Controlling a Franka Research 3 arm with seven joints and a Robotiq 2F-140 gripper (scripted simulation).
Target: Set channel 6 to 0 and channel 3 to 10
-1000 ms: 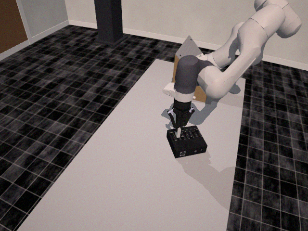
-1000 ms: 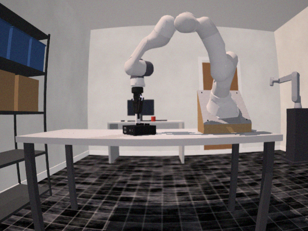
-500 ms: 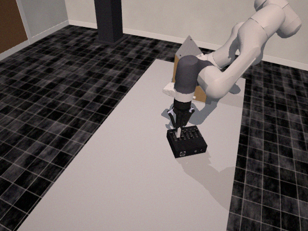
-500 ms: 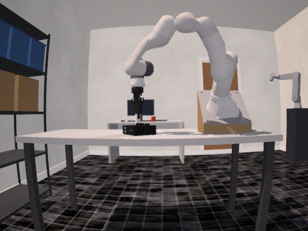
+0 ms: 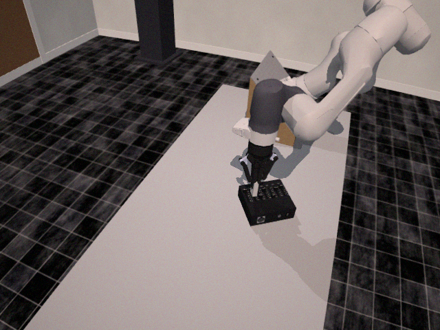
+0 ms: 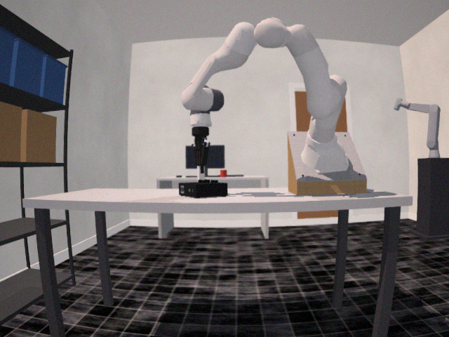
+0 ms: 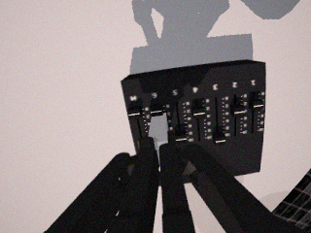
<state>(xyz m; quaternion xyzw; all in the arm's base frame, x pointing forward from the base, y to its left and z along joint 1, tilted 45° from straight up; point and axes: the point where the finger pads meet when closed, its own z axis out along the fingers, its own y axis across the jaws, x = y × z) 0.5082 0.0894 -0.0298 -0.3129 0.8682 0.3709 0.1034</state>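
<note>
One black desk (image 5: 267, 205) stands flat on the tabletop (image 5: 177, 256), a little in front of the arm's wooden base (image 6: 327, 187), the two well apart. One arm reaches down over the desk, and its hand (image 7: 157, 144) points straight down at the desk's top face, fingers pressed together with nothing between them. In the wrist view the closed fingertips sit over the second fader lane from the left end of the desk, at the lane's far end; whether they touch the cap there cannot be told. That view shows eight fader lanes in a row across the desk, each with a pale-lined cap (image 7: 198, 115) and a scale beside it. The caps stand at differing heights along their lanes. The channel numbers are upside down but readable.
</note>
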